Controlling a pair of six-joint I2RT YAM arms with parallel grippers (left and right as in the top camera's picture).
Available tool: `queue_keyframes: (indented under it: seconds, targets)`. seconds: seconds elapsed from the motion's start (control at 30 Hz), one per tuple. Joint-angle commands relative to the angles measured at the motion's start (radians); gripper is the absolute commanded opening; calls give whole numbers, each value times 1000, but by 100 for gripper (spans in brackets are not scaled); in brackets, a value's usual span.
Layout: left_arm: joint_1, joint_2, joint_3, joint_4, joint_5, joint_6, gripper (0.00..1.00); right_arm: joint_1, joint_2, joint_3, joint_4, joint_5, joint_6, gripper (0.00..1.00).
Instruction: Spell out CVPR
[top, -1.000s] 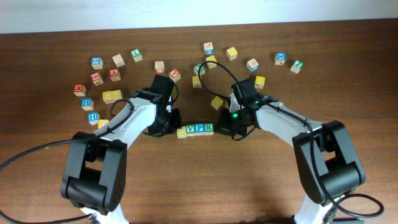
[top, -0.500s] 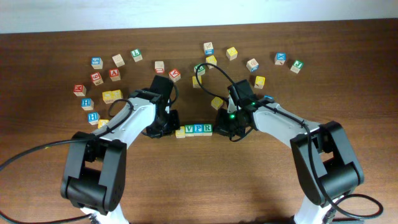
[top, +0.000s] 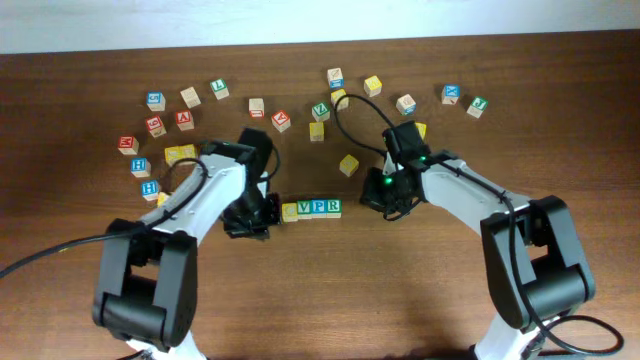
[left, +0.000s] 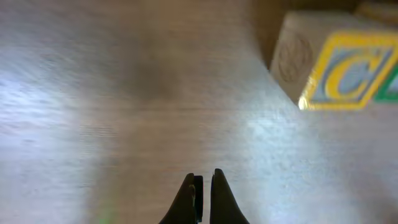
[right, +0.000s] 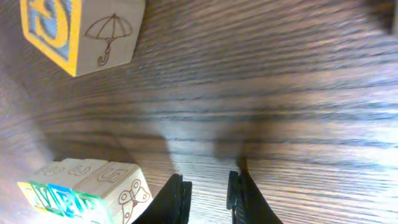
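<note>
Dark wooden table (top: 400, 300), fine-grained with a dull sheen; letter blocks (top: 320, 208) of pale bare wood, faces smoothly painted.

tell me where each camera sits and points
Overhead: above the table, looking down at a slant; left arm and right arm flank the block row.
Left wrist: low, looking past the shut left gripper at the C block.
Right wrist: low, past the right gripper at the block row's end.
Shared: overhead and left wrist both show the C block.

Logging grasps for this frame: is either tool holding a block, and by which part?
Neither. The left tool is shut on nothing, the right tool slightly open and empty; the C block lies free.
</note>
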Motion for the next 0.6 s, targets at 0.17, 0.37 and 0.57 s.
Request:
queue_keyframes:
  seconds: [0.17,0.37,0.57]
  targets:
    - [-166,-23,-157,245,-26,-206,0,-9,27,-21,-14,91,-7,17]
    - [-168,-23,-163,352,-157,-217,0,-9,27,-21,-14,91,-8,17]
    - [-168,-23,-163,370,-157,-217,0,-9,27,-21,-14,91,-7,17]
